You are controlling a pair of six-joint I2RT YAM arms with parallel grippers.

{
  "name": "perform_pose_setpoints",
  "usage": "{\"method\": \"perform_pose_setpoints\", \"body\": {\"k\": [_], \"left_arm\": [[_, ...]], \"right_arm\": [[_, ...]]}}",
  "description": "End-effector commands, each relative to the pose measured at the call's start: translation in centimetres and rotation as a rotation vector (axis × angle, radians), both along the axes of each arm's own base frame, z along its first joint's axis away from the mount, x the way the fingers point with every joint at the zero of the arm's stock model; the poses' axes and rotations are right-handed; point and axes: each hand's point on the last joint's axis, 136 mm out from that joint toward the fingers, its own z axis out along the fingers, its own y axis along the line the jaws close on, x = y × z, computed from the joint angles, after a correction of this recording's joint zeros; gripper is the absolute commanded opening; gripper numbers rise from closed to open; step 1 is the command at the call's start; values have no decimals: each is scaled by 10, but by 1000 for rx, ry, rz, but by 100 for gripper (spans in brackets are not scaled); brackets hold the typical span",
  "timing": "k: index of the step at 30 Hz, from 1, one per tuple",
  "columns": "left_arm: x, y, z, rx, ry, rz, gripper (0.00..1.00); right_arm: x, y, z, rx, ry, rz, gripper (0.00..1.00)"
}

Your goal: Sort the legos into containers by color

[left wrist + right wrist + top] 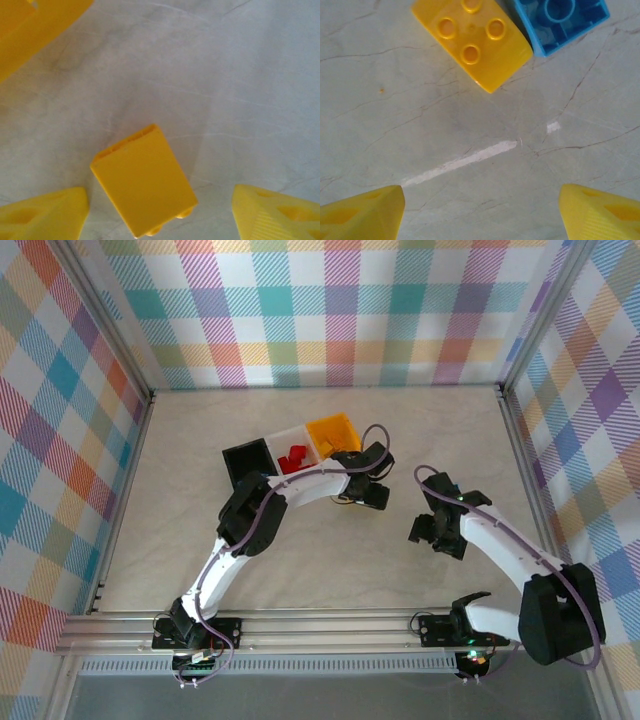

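Three containers: black bin (243, 460), clear bin (282, 438) and yellow-orange bin (330, 421) are standing side by side in a slanted row on the worktop (300, 570).
Red bricks (293, 458): are lying in the clear bin, which suggests it is serving as the red bin.
Left tool (160, 192): is hanging released, with the fingers straddling a yellow brick (145, 187) and a gap showing on each side. It is not yet grasping.
Yellow brick: is lying tilted on the worktop with its studs pointing toward the wrist, near the yellow-orange bin. The carry is likely short.
Right tool (480, 189): is hovering released and empty over bare worktop, short of its bricks.
Second yellow brick (472, 40): is sitting studs up and touching a light blue brick (560, 22), which is lying hollow side up.
Step in hand (judged): the left tool is lining up to clench the yellow brick.
Risk (judged): the brick is sitting off-centre, nearer one finger, so closing may be pushing it askew.
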Motion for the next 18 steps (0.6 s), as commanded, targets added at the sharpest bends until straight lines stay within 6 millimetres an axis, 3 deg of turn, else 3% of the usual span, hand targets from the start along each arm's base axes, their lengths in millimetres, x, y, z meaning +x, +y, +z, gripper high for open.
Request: {"method": "perform_pose_setpoints", "body": {"k": [1, 8, 12, 18], "left_arm": [[5, 6, -26, 70, -4, -8, 72], [1, 10, -27, 79, 10, -13, 42], [0, 12, -24, 71, 16, -21, 34], [-6, 18, -10, 61, 7, -38, 30]], "right_arm": [[6, 0, -11, 46, -4, -54, 80], [32, -5, -21, 46, -16, -79, 80], [50, -13, -26, 29, -30, -113, 80], [75, -21, -27, 9, -52, -124, 80]]}}
